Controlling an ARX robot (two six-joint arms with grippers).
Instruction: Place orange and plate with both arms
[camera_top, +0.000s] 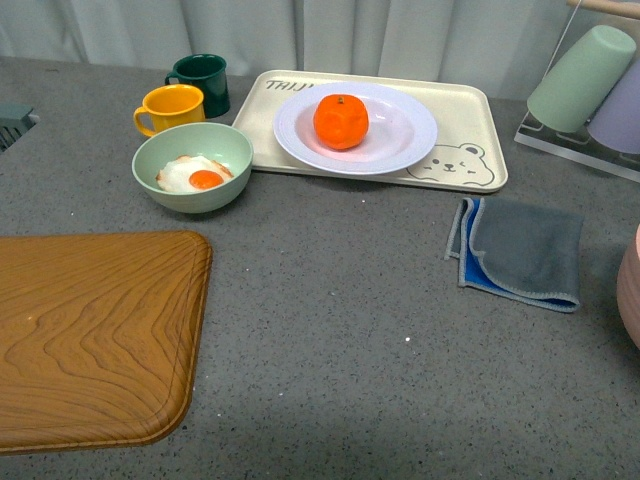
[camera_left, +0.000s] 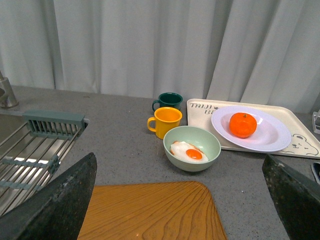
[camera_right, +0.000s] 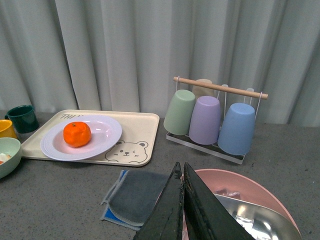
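Note:
The orange (camera_top: 341, 121) rests in the middle of the white plate (camera_top: 407, 140), which stands on the cream bear tray (camera_top: 470, 130) at the back of the counter. Both also show in the left wrist view, orange (camera_left: 243, 125) on plate (camera_left: 272, 137), and in the right wrist view, orange (camera_right: 77, 134) on plate (camera_right: 105, 132). My left gripper (camera_left: 182, 200) is open, its dark fingers (camera_left: 60, 205) spread wide over the wooden board (camera_left: 155, 212), far from the plate. My right gripper (camera_right: 181, 172) is shut with nothing in it, above a pink bowl (camera_right: 250, 192). Neither arm appears in the front view.
A pale green bowl (camera_top: 192, 166) with a fried egg, a yellow mug (camera_top: 171, 108) and a dark green mug (camera_top: 202, 82) stand left of the tray. A grey-blue cloth (camera_top: 520, 250) lies at the right. A cup rack (camera_right: 217, 120) stands back right; a sink rack (camera_left: 35, 150) is far left.

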